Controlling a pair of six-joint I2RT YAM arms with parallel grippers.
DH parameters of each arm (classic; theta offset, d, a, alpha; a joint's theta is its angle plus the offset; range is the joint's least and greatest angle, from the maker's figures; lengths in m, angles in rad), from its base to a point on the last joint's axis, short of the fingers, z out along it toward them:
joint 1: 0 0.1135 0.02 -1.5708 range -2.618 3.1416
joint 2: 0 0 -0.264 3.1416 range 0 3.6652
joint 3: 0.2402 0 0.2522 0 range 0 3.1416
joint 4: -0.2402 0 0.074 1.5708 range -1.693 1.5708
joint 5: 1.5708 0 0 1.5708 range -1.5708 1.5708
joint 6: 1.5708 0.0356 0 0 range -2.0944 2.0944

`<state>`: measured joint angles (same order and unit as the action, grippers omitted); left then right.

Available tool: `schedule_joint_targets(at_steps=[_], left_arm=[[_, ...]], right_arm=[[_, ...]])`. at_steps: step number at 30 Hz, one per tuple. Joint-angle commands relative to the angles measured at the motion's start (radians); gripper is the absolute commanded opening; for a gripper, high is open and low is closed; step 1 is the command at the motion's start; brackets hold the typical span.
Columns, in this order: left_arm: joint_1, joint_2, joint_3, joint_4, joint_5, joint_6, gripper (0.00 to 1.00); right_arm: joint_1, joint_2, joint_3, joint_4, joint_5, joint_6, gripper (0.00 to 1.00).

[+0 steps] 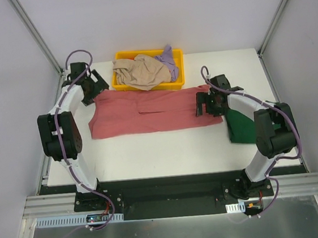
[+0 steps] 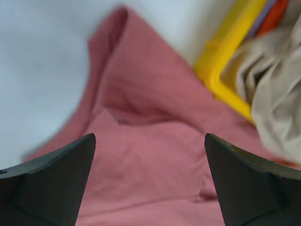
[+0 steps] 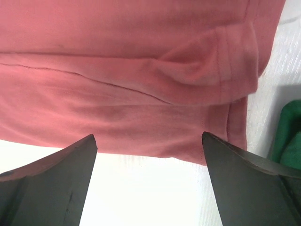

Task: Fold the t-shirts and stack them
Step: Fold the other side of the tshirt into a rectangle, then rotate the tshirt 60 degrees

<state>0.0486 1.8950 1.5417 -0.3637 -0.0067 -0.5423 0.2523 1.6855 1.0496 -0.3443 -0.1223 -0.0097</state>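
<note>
The rose-red t-shirt [image 1: 152,111] lies flat across the middle of the table as a long folded band. It fills the left wrist view [image 2: 141,160] and the upper right wrist view [image 3: 141,70]. My left gripper [image 1: 99,93] is open and empty over its far left corner [image 2: 150,141]. My right gripper [image 1: 201,106] is open and empty over its right end, at the near hem [image 3: 149,141]. The dark green t-shirt [image 1: 240,124] lies folded at the right, partly under my right arm [image 3: 289,132]. The beige t-shirt [image 1: 140,71] and the lavender t-shirt [image 1: 168,58] lie crumpled in the tray.
A yellow plastic tray [image 1: 119,58] stands at the back centre, just behind the rose-red shirt; its rim [image 2: 225,52] is close to my left gripper. Grey walls and metal posts close in the white table [image 1: 151,154] on the left, right and back.
</note>
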Motion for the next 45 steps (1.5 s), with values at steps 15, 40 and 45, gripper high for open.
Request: schedule_joint_targets(at_steps=[15, 40, 45], left_arm=[[-0.056, 0.068, -0.167, -0.006, 0.162, -0.108, 0.99], [0.119, 0.749, 0.883, -0.358, 0.147, -0.229, 0.99], [0.117, 0.838, 0.91, -0.149, 0.278, -0.364, 0.99]], right_arm=[[0.019, 0.338, 0.449, 0.024, -0.134, 0.074, 0.96], [0.518, 0.246, 0.206, 0.091, -0.476, 0.226, 0.96], [0.582, 0.35, 0.332, 0.062, -0.568, 0.189, 0.96]])
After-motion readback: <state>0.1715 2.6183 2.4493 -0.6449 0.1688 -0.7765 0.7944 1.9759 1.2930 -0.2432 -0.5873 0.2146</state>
